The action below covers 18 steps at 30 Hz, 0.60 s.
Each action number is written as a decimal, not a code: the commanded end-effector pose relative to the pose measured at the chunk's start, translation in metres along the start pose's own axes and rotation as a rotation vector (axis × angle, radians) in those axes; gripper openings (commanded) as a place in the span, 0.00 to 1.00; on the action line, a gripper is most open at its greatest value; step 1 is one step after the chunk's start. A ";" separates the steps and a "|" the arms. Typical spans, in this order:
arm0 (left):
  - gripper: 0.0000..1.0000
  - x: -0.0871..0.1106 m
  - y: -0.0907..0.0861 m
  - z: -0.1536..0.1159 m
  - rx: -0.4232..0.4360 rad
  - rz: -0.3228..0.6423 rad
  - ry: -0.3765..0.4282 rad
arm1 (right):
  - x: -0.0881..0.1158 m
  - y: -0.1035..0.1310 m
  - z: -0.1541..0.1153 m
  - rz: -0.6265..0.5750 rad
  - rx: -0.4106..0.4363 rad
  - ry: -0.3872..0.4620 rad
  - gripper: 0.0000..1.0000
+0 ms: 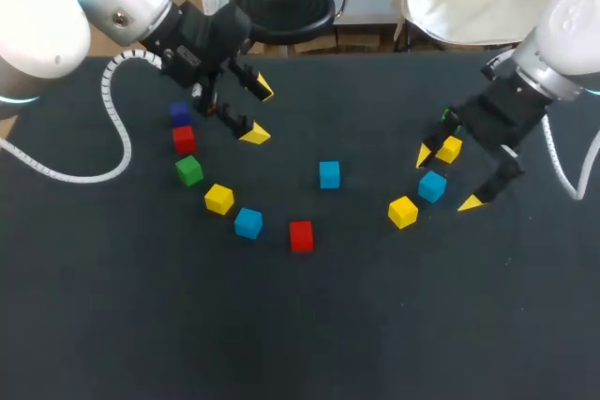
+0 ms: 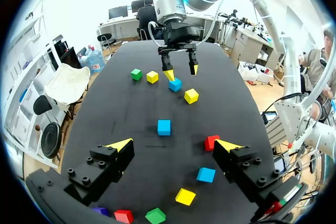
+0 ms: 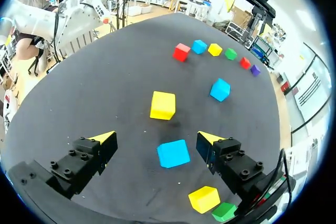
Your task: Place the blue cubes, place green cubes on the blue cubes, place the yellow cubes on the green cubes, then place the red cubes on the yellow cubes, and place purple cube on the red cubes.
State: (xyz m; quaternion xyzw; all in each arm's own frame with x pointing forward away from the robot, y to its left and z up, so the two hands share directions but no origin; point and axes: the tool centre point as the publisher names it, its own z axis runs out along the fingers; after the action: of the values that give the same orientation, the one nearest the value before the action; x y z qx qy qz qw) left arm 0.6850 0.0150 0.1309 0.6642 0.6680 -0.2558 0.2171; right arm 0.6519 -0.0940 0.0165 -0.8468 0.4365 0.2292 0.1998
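My right gripper (image 1: 447, 178) hangs open over a blue cube (image 1: 432, 185); that blue cube (image 3: 173, 153) lies between the open fingers of the gripper (image 3: 156, 138), untouched. Close by are two yellow cubes (image 1: 403, 212) (image 1: 450, 149) and a green cube (image 1: 450, 119) half hidden by the gripper. My left gripper (image 1: 260, 111) is open above the table's back left, with nothing in it. A curved row runs beneath it: purple cube (image 1: 178, 112), red (image 1: 184, 139), green (image 1: 188, 170), yellow (image 1: 218, 199), blue (image 1: 248, 223), red (image 1: 301, 236). Another blue cube (image 1: 328, 174) sits mid-table, ahead of the left gripper (image 2: 173, 145).
The dark table (image 1: 309, 325) has a wide bare front half. All cubes lie singly on it, none stacked. A white coiled cable (image 1: 117, 128) hangs from my left arm over the table's left side.
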 end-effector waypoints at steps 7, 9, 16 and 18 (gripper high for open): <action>1.00 0.000 0.000 0.000 0.000 -0.001 0.003 | 0.016 -0.016 0.007 0.017 -0.043 -0.026 1.00; 1.00 0.000 0.000 0.000 0.000 -0.001 0.003 | 0.016 -0.016 0.009 0.021 -0.052 -0.026 1.00; 1.00 0.000 0.000 0.000 0.000 -0.001 0.003 | 0.018 -0.013 0.015 0.038 -0.063 -0.020 0.34; 1.00 0.000 0.000 0.000 0.000 -0.001 0.003 | 0.019 -0.012 0.016 0.043 -0.064 -0.021 0.22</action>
State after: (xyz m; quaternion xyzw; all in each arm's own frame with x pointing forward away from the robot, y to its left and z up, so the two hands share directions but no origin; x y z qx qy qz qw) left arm 0.6850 0.0150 0.1309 0.6642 0.6680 -0.2558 0.2171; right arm 0.6675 -0.0911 -0.0040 -0.8413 0.4446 0.2550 0.1717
